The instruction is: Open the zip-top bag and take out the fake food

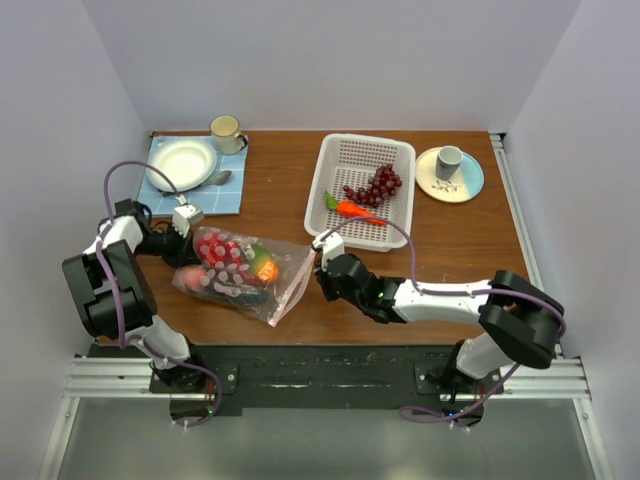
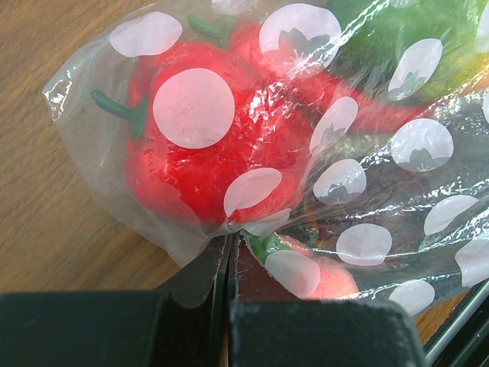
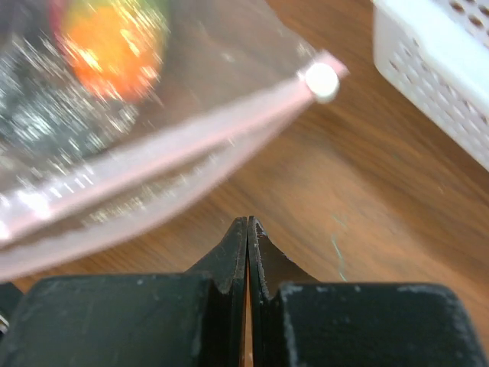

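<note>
Wooden table (image 1: 450, 240) is carrying the zip-top bag (image 1: 285, 268), fake food (image 1: 232, 262) inside, left of centre.
Left gripper (image 2: 229, 246) is pinching its left end; right gripper (image 3: 247, 223), pressed together on nothing, is lying just right of the zip strip (image 3: 153, 157) running near-to-far.

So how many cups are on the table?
2. One cream cup stands back left, beside the white plate on the blue cloth; one grey cup sits on the small plate right of the basket. None looks hidden.
</note>
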Tool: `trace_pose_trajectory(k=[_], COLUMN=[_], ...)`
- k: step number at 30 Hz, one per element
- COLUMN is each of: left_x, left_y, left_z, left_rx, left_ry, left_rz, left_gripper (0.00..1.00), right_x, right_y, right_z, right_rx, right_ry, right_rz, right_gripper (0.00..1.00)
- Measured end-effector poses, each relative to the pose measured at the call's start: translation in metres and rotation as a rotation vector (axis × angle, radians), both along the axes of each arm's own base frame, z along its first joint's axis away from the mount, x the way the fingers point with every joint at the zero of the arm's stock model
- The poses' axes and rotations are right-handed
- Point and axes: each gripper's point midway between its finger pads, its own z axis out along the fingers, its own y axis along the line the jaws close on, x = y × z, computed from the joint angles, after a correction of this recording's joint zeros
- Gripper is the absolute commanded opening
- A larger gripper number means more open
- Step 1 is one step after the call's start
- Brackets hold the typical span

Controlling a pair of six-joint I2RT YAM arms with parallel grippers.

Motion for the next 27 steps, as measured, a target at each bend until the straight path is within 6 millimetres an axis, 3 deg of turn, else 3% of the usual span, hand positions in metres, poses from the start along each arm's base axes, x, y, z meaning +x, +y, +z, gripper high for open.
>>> trace_pose_trajectory(k=[5,9,12,13,16,22,27], left_x=[0.000,0.000,0.000,0.000,0.000,0.000,0.000], left_y=[0.000,0.000,0.000,0.000,0.000,0.000,0.002], left_z=[0.000,0.000,0.000,0.000,0.000,0.000,-0.001], left_rx=[0.000,0.001,0.001,0.001,0.001,0.002,0.009], left_ry=[0.000,0.000,0.000,0.000,0.000,0.000,0.001], left_rz=[0.000,0.000,0.000,0.000,0.000,0.000,0.000], left_gripper=[0.00,0.00,0.00,0.00,0.00,0.00,0.00], right_x=[0.010,0.012,0.012,0.010,0.006,0.006,0.010], right_y=[0.039,0.060,0.071,0.074,0.082,0.119,0.143], right_z=[0.011,0.008,0.002,-0.001,-0.006,0.013,0.015], right_rx=[0.083,0.115,0.133,0.136,0.138,0.184,0.192], right_ry=[-0.005,0.014,0.032,0.039,0.048,-0.012,-0.049], right_rz=[0.045,0.081,0.102,0.112,0.132,0.192,0.208], right_gripper=[0.00,0.00,0.12,0.26,0.49,0.67,0.85])
